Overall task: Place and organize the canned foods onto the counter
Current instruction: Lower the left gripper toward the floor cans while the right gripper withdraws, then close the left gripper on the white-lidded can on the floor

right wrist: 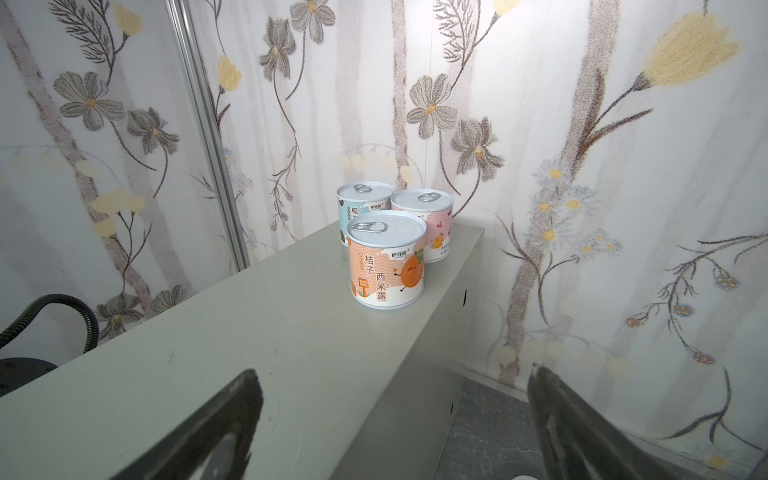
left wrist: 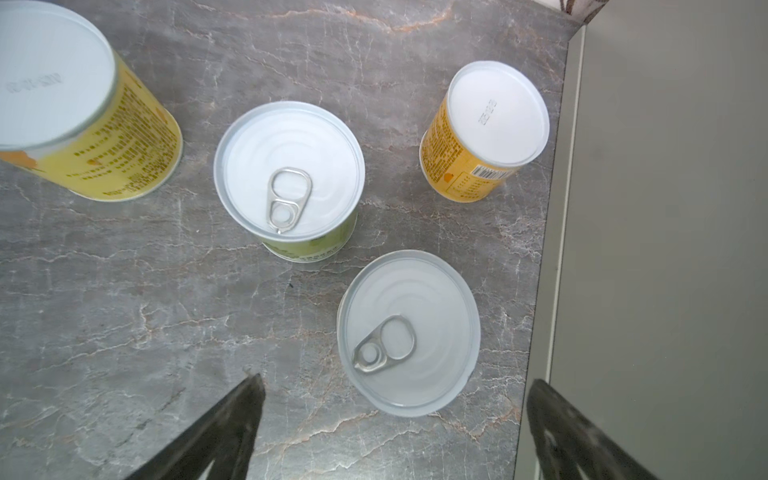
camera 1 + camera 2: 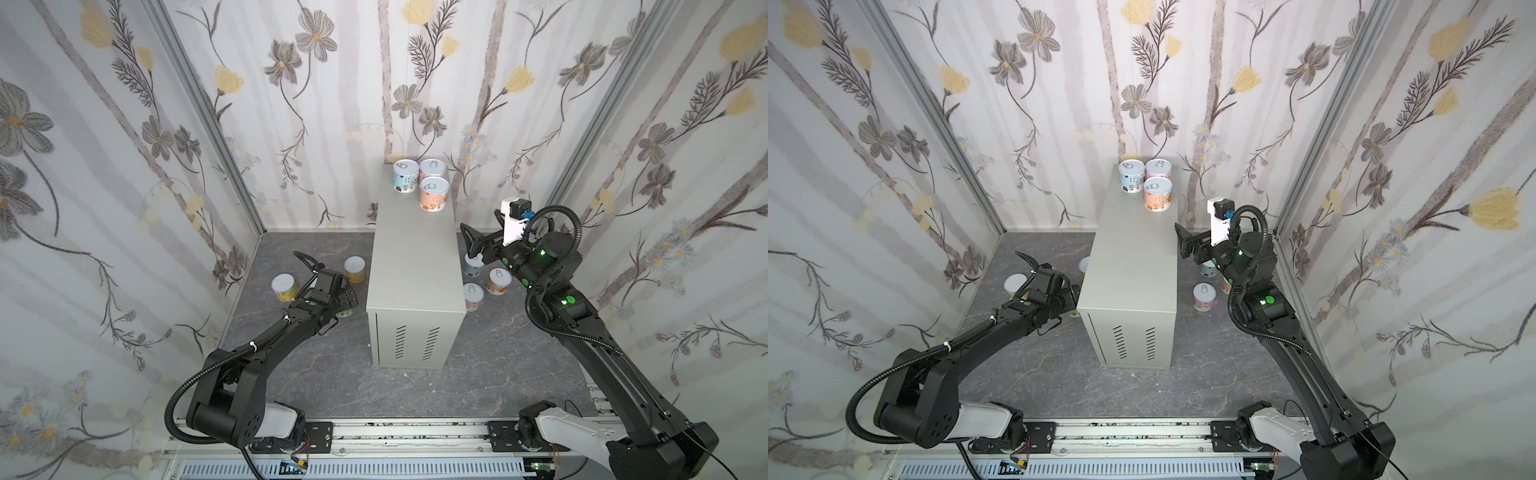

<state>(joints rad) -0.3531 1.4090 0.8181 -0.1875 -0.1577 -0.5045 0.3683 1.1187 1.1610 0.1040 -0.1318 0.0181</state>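
Note:
Three canned foods stand at the far end of the grey-beige counter [image 3: 411, 266]: pale blue [image 3: 406, 176], pink [image 3: 432, 169] and orange [image 1: 386, 266]. Left of the counter, my left gripper [image 2: 397, 380] hangs open over the floor, above a pull-tab can [image 2: 409, 332]. Beside that can stand a green one [image 2: 291, 174], an upturned orange one [image 2: 486, 124] and an upturned yellow one [image 2: 83, 124]. My right gripper [image 3: 484, 232] is open and empty at the counter's right edge. Below it, three cans [image 3: 498, 280] stand on the floor, one partly hidden.
Floral walls [image 3: 124, 166] close in on the left, back and right. The dark marbled floor [image 3: 332, 374] runs forward to the metal rail [image 3: 395, 432] that carries both arm bases. The counter's vent slits [image 3: 415, 340] face the rail.

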